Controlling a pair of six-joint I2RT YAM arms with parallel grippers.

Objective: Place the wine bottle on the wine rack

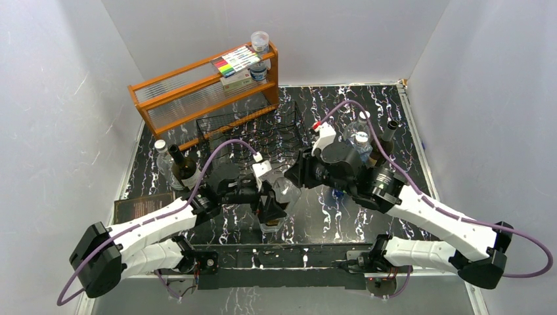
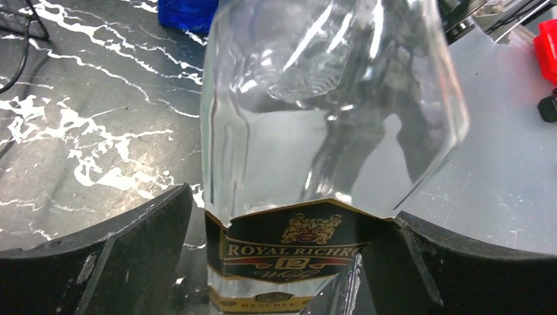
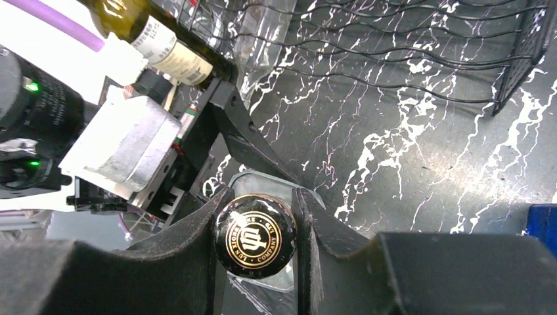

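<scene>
Right now, the right gripper (image 3: 263, 197) is clamping the black cap (image 3: 255, 239) of the clear wine bottle (image 2: 315, 98), which is sitting over the tabletop (image 1: 328, 223) near the wine rack (image 1: 256, 131), not on it, while the left gripper (image 2: 292, 216) is straddling its labelled body, jaws spread wide.

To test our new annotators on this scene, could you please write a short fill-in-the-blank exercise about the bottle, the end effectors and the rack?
1. The right end effector is shut on the clear bottle's black ____.
2. The left end effector stands open around that bottle at its dark label, which bears the number ____.
3. The black wire wine rack stands just in front of the ____ wooden shelf.
Missing words: cap; 12; orange.
</scene>
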